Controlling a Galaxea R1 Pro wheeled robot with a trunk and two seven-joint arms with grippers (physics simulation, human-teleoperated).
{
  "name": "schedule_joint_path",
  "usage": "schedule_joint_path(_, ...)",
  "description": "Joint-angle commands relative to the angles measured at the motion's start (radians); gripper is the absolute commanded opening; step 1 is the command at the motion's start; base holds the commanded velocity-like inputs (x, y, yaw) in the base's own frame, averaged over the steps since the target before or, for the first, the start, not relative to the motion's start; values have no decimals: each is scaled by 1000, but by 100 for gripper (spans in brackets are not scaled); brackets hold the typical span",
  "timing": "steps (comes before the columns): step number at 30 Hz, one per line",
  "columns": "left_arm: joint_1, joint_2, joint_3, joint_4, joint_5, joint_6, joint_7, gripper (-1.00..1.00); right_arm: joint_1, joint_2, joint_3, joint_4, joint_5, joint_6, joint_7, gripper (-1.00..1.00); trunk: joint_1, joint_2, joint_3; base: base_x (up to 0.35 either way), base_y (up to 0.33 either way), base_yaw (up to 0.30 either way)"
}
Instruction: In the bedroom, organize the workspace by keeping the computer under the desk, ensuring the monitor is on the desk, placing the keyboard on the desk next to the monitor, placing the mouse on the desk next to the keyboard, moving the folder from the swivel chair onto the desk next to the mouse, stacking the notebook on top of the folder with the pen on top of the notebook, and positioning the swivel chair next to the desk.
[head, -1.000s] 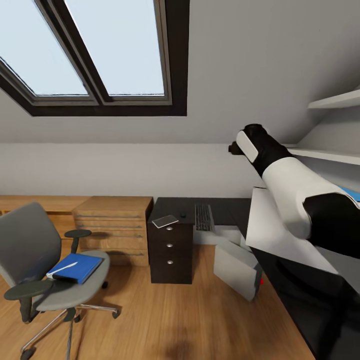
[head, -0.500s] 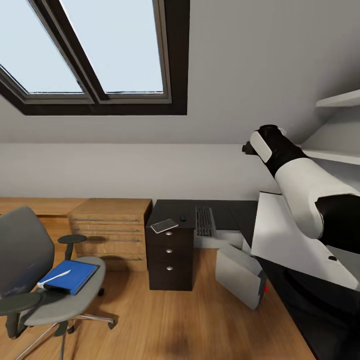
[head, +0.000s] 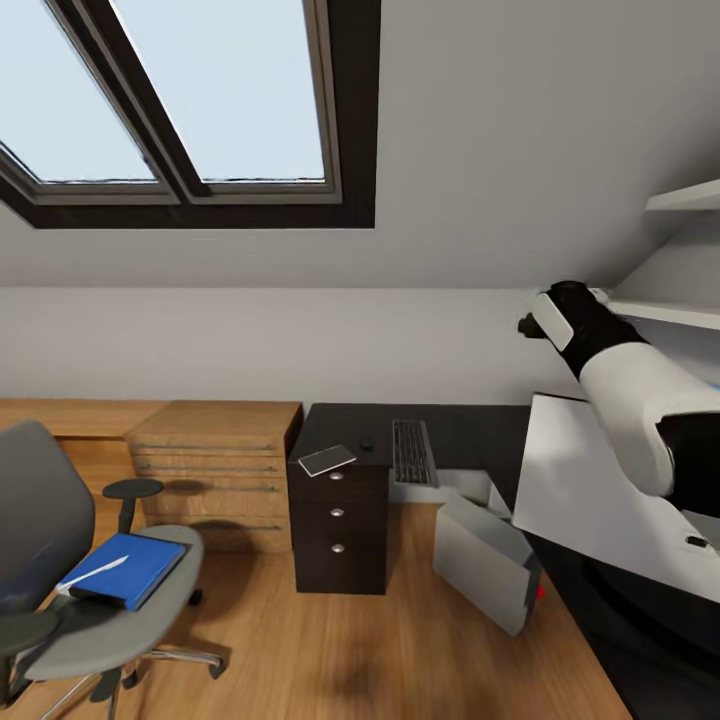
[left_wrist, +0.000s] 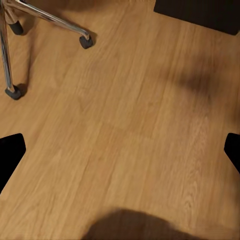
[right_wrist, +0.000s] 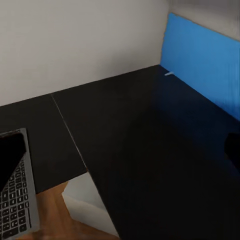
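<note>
Right now, in the head view, the swivel chair (head: 70, 560) stands at the near left on the wood floor (head: 350, 640), well apart from the table (head: 450, 425). The blue folder (head: 122, 570) lies on its seat, and the white pen (head: 95, 577) lies on top of the folder. On the far part of the table sit the keyboard (head: 411, 451), the small mouse (head: 367, 441) just left of it, and the notebook (head: 327, 460) near the left edge. The computer (head: 487, 560) leans tilted on the floor by the table, not yet neatly under it. The white back of the monitor (head: 600, 495) shows at the right, by the robot's right arm (head: 625, 390). In the left wrist view, the left hand (left_wrist: 120, 150) is spread wide over bare floor and holds nothing; the chair's shiny legs are close by. In the right wrist view, the right hand (right_wrist: 120, 150) is spread too, with nothing in it, over the black table top, with the blue back panel (right_wrist: 202, 60) on one side and the keyboard on the other. So I think much is left: the folder must go to the table, then the notebook and pen go on it, and the chair must roll close.
</note>
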Motion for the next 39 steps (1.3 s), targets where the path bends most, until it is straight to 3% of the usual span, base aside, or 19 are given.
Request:
schedule_joint_path(1,0,0,0,-2,7,2,2,100,2,-8,8,13,-12,-2,-7,100,0,-1,-1,193,0,0)
schedule_joint_path(6,0,0,0,-2,6,3,3,100,7,-31,1,51,-12,-16,-7,100,0,-1,-1,197,0,0)
schedule_joint_path(11,0,1,0,-2,7,3,3,100,8,-63,-72,66,-40,-18,-7,100,0,-1,-1,46,0,0)
schedule_joint_path(16,0,2,1,-2,7,3,4,100,8,-82,-102,93,-55,-18,-8,100,0,-1,-1,11,0,0)
schedule_joint_path(24,0,1,1,-2,7,2,3,100,8,-104,-113,157,-60,-20,-6,100,0,-1,-1,136,0,0)
schedule_joint_path(39,0,1,1,-1,7,4,5,100,28,-106,-113,244,-59,-18,-8,100,0,-1,-1,157,0,0)
